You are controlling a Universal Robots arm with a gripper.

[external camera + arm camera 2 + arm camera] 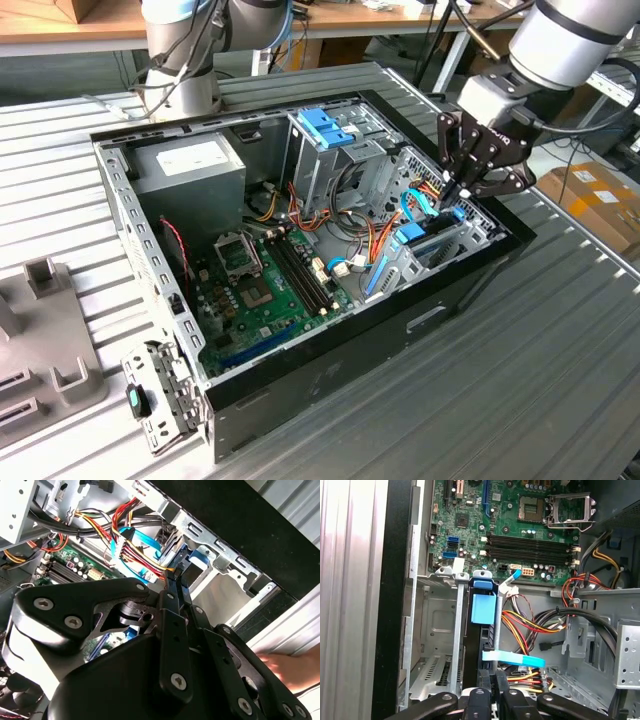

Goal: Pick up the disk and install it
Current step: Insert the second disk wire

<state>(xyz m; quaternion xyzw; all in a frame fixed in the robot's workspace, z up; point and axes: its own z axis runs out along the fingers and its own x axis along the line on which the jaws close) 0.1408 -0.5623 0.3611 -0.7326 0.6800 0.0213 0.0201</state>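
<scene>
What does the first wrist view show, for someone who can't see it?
The end effector reaches into an open computer case, right at the disk, which stands on edge in a metal bay. Beyond lie coloured wires and a green motherboard.

Robotics lab: workbenches [70,20], opened computer case [300,250].

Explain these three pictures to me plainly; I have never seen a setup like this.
The exterior view looks from off to one side at an open computer case lying on a ribbed metal table. A robot arm reaches over the case's end at the exterior view's right, its gripper low over the drive bays. The other two pictures come from cameras riding near the arm's wrist. In the first wrist view the disk, dark with blue rails, stands on edge in a bay slot, the gripper's fingers closed together at its near end. Past it lies the green motherboard. A person's hand shows in the second wrist view.
</scene>
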